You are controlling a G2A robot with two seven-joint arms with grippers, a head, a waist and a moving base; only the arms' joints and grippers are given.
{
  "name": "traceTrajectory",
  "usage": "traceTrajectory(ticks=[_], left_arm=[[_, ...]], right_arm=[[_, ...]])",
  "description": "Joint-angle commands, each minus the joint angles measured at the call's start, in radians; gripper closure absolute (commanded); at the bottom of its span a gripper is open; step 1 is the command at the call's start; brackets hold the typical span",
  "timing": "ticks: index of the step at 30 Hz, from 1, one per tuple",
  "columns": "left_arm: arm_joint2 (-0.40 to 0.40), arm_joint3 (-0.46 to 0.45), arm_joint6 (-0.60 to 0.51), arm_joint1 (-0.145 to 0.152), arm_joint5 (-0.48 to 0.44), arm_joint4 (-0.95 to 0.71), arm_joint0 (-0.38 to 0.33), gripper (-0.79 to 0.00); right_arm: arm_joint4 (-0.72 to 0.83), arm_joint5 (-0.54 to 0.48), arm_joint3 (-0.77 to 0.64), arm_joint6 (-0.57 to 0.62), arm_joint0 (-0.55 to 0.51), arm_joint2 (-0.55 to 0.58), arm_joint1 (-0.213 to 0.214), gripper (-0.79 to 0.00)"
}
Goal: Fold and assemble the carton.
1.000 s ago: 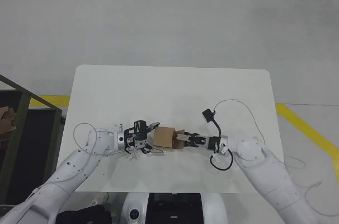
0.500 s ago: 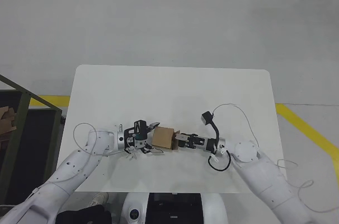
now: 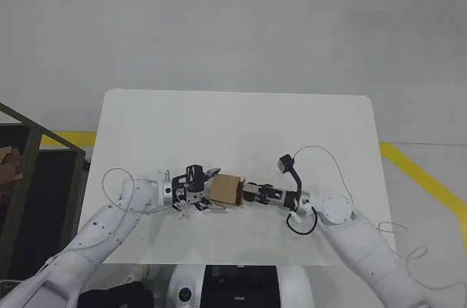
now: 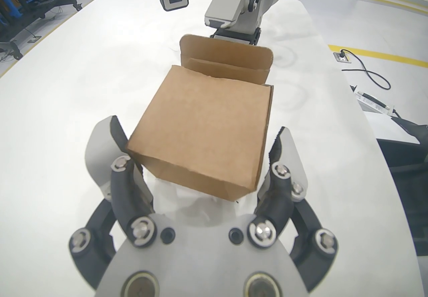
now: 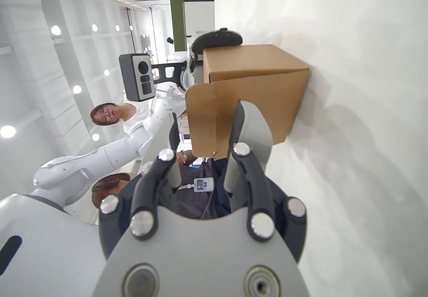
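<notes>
Looking down on white counter [image 3: 295, 123]; grey floor [image 3: 218, 38] around, yellow line [image 3: 418, 165] at right, green frame [image 3: 25, 146] at left. Brown carton [image 3: 227, 189] near counter's middle, between both grippers. Left gripper [image 4: 197, 129] open, fingers [image 4: 112, 141] straddling carton's closed end, one touching corner. Right gripper [image 5: 210, 114] at opposite end by raised flap [image 4: 227, 57], fingers spread apart.

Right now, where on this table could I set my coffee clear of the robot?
The far half of the table, from the back edge down towards the arms, is bare. The near middle is crowded: the carton sits between the left gripper and right gripper, and a thin cable loops by the right arm.
</notes>
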Motion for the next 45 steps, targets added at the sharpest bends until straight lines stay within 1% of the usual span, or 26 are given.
traceTrajectory(ticks=[1,3,7,11,17,28,32,45], left_arm=[[0.001,0.001,-0.001,0.0,0.0,0.001,-0.001,-0.376],[0.001,0.002,0.0,0.0,0.0,0.002,-0.001,-0.376],[0.0,0.003,0.0,0.0,0.003,0.002,-0.001,-0.376],[0.0,0.003,0.0,0.001,0.0,0.004,-0.001,-0.376],[-0.001,0.002,0.003,0.002,0.0,0.005,0.001,-0.376],[-0.004,-0.001,0.005,0.004,0.001,0.004,0.004,-0.376],[-0.004,-0.001,0.006,0.004,0.0,0.002,0.005,-0.376],[0.0,0.004,0.009,0.004,-0.001,0.001,0.002,-0.376]], right_arm=[[0.009,-0.007,0.008,0.003,0.001,-0.002,-0.003,-0.231],[0.017,-0.014,0.016,0.005,0.002,-0.003,-0.005,-0.203],[0.025,-0.019,0.029,0.009,0.004,-0.006,-0.009,-0.175],[0.014,-0.009,0.038,0.012,0.01,-0.008,-0.012,-0.188],[-0.029,0.022,0.026,0.012,0.011,-0.006,-0.01,-0.182],[-0.125,0.102,-0.03,0.007,0.001,0.013,0.002,-0.169],[-0.136,0.118,-0.051,0.006,-0.005,0.019,0.004,-0.163],[-0.227,0.205,-0.102,0.0,0.004,0.018,0.008,-0.166]])
